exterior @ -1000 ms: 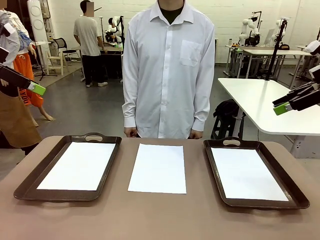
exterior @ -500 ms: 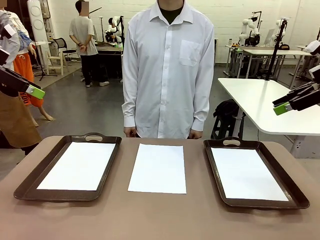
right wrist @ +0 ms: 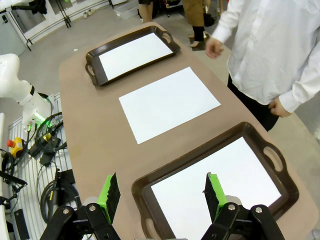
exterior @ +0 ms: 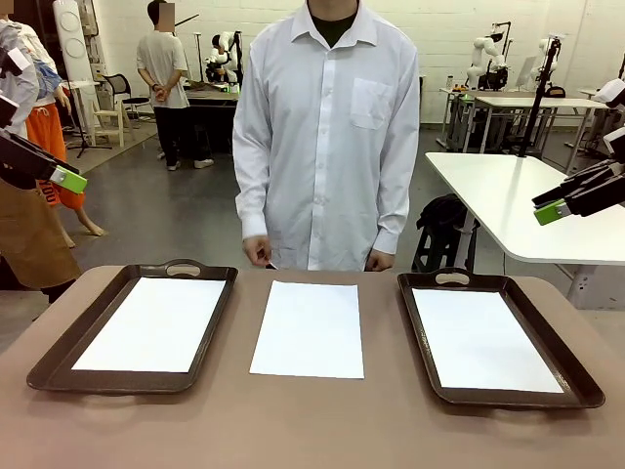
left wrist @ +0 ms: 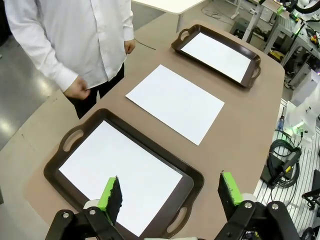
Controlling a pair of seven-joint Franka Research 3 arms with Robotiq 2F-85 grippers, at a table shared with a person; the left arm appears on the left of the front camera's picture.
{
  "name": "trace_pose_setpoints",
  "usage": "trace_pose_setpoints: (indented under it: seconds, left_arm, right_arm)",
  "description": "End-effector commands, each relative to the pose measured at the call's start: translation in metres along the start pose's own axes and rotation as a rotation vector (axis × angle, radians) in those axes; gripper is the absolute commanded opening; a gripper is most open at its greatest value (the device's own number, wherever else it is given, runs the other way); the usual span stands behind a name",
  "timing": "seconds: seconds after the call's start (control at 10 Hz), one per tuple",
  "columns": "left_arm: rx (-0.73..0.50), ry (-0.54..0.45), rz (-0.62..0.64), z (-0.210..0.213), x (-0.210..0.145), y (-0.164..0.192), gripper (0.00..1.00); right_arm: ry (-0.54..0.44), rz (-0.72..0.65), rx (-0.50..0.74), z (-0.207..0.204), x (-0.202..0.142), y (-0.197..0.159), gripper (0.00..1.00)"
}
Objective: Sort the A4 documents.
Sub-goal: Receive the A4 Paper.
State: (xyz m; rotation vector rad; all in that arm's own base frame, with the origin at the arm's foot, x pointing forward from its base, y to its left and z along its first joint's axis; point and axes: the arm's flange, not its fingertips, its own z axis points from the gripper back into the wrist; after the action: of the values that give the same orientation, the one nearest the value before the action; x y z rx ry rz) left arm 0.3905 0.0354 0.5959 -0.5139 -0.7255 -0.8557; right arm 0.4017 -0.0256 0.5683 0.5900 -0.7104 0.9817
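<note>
Left tray (exterior: pixel 107 383), middle sheet (exterior: pixel 308 329), right tray (exterior: pixel 508 400), sheets (exterior: pixel 151 322) inside

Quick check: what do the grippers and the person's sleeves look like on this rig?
Left gripper and right gripper: black two-finger linkages with visible bolts and bright green pads at the fingertips. The person wears a white long-sleeved button-up shirt with a chest pocket and cuffs at the wrists.

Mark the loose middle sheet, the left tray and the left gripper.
middle sheet (exterior: pixel 308 329): front view, sheet centre.
left tray (exterior: pixel 80 337): front view, left rim.
left gripper (left wrist: pixel 170 190): left wrist view, midway between fingertips.
</note>
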Motion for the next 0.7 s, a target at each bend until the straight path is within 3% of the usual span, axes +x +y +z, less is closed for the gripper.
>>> trace_pose_setpoints:
  seconds: [0.0,0.6]
  left_arm:
    - [0.001,0.000,-0.003,0.0001,0.0004,-0.0020,1.00]
    - [0.001,0.000,-0.003,0.0001,0.0004,-0.0020,1.00]
  right_arm:
    - [-0.001,-0.001,0.002,-0.0006,-0.0007,0.0000,0.89]
    - [-0.001,-0.001,0.002,-0.0006,-0.0007,0.0000,0.89]
